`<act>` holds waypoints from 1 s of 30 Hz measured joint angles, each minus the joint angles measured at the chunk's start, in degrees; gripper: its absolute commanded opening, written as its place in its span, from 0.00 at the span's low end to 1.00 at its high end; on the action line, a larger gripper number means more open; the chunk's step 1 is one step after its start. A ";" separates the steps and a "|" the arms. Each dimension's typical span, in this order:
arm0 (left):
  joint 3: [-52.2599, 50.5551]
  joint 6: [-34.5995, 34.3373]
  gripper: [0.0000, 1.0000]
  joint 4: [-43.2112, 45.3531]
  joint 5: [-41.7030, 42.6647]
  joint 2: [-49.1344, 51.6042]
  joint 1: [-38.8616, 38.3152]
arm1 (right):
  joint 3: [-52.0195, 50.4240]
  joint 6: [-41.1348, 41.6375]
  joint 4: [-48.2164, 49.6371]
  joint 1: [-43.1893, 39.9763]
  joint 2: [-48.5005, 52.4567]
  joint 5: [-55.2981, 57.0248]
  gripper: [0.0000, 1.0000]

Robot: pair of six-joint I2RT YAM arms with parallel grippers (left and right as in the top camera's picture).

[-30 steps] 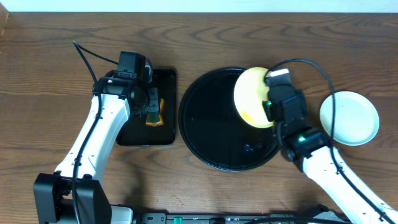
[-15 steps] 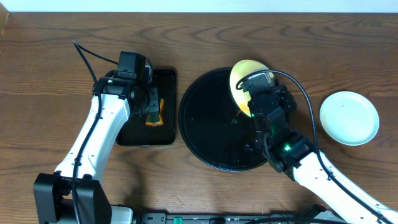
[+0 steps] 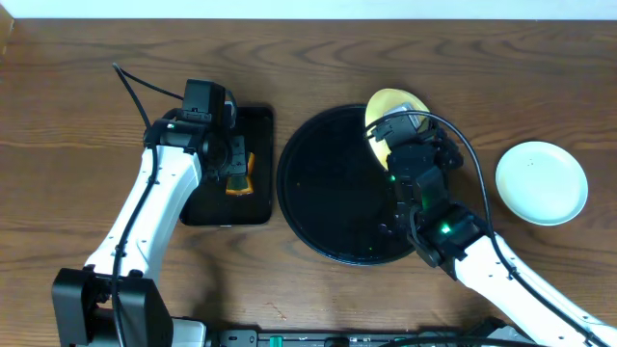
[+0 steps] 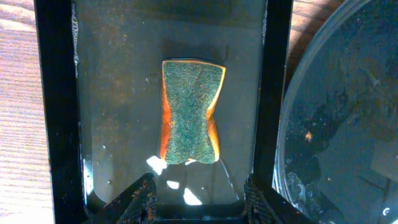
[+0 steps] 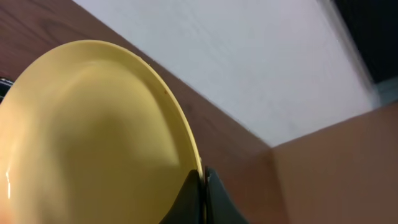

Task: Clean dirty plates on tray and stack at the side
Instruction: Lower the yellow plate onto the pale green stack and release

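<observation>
Dark wooden counter [image 3: 77,58] carries the round black tray [image 3: 318,193]. Above its far right rim the yellow plate [image 3: 389,101] stands tilted on edge, its rim pinched by the closed right gripper [image 5: 203,186]. One mint plate [image 3: 541,182] lies on the counter, well right of the tray. The left gripper [image 4: 202,202] hangs part open and empty above a sponge [image 4: 191,112] in the rectangular tray [image 4: 56,124].

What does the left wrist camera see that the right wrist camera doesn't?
Only the left wrist view: the open left claw facing a green-topped orange sponge in a wet rectangular black tray, beside the round black tray. Only the right wrist view: the right claw pinching the yellow plate by its rim, and a white wall. Both: the wooden table.
</observation>
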 measured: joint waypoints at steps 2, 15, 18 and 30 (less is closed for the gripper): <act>0.00 0.00 0.47 0.00 -0.02 0.00 0.00 | 0.11 5.31 -3.39 -0.94 0.00 -0.31 0.01; 0.00 0.00 0.47 0.00 -0.02 0.00 0.00 | 0.20 32.52 -13.31 -24.37 0.00 -15.50 0.01; 0.00 0.00 0.47 0.00 -0.02 0.00 0.00 | 0.20 36.59 -14.47 -31.52 0.00 -20.39 0.01; 0.00 0.02 0.47 0.00 -0.02 0.00 0.00 | 0.22 51.56 -23.02 -54.95 0.00 -28.57 0.01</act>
